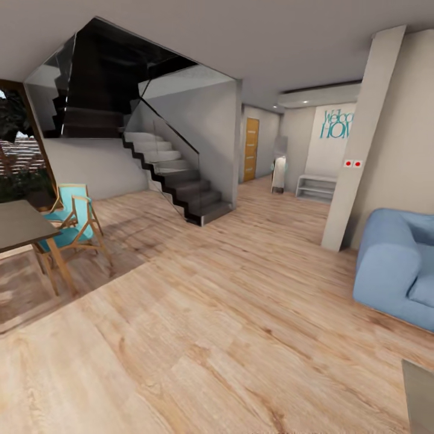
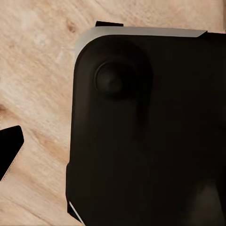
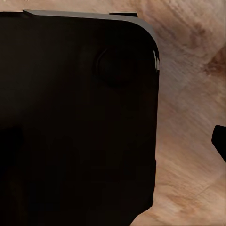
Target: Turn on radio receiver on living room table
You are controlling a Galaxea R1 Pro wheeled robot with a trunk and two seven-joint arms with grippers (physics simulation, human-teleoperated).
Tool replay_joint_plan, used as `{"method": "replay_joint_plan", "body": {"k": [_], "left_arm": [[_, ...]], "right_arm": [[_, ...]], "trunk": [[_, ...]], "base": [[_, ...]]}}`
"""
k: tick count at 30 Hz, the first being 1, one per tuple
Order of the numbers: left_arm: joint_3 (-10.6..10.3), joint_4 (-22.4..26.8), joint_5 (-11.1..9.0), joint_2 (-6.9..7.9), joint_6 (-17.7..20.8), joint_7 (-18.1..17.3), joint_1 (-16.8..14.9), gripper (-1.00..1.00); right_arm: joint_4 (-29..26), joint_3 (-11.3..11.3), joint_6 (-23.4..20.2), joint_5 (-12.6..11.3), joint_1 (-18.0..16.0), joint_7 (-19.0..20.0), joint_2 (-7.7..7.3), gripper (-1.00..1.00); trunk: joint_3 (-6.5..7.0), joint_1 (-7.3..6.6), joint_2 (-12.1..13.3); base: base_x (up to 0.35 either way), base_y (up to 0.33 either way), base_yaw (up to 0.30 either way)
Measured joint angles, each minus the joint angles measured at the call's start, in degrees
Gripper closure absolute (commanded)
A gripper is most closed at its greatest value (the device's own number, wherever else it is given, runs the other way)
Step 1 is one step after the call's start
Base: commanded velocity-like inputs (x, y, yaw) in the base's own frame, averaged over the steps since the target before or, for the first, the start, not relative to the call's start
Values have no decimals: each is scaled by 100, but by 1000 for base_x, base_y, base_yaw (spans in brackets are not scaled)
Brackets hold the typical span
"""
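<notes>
Both grippers are hard to read: the left wrist view looks down at a black rounded body of the robot (image 2: 150,132) with a pale edge and a round knob, above the wood plank floor (image 2: 37,70); a dark tip at the picture's edge may be a finger, and I cannot tell how the jaws stand. The right wrist view gives the same black body (image 3: 75,122) over the floor, and again the jaws' state cannot be told.

From the head view, an open stretch of light plank floor (image 1: 199,325) lies ahead. A dark dining table (image 1: 18,226) with turquoise wooden chairs (image 1: 72,223) stands at the left. Beyond it a dark staircase (image 1: 175,175) with a glass rail climbs the wall. A blue sofa (image 1: 395,271) sits at the right beside a pale column (image 1: 361,138). At the lower right edge a grey corner of something else (image 1: 420,395) just shows.
</notes>
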State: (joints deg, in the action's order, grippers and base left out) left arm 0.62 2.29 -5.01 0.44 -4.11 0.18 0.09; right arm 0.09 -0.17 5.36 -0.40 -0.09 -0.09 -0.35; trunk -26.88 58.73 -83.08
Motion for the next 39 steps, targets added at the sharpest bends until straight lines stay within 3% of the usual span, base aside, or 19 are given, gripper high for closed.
{"method": "replay_joint_plan", "body": {"k": [32,39], "left_arm": [[0,0,-9,0,39,0,0,-100],[0,0,0,6,4,0,0,-100]], "right_arm": [[0,7,8,22,0,-18,0,-100],[0,0,5,14,0,-18,8,-100]], "trunk": [[4,0,0],[11,0,0]], "base": [[313,0,-13],[170,0,-187]]}}
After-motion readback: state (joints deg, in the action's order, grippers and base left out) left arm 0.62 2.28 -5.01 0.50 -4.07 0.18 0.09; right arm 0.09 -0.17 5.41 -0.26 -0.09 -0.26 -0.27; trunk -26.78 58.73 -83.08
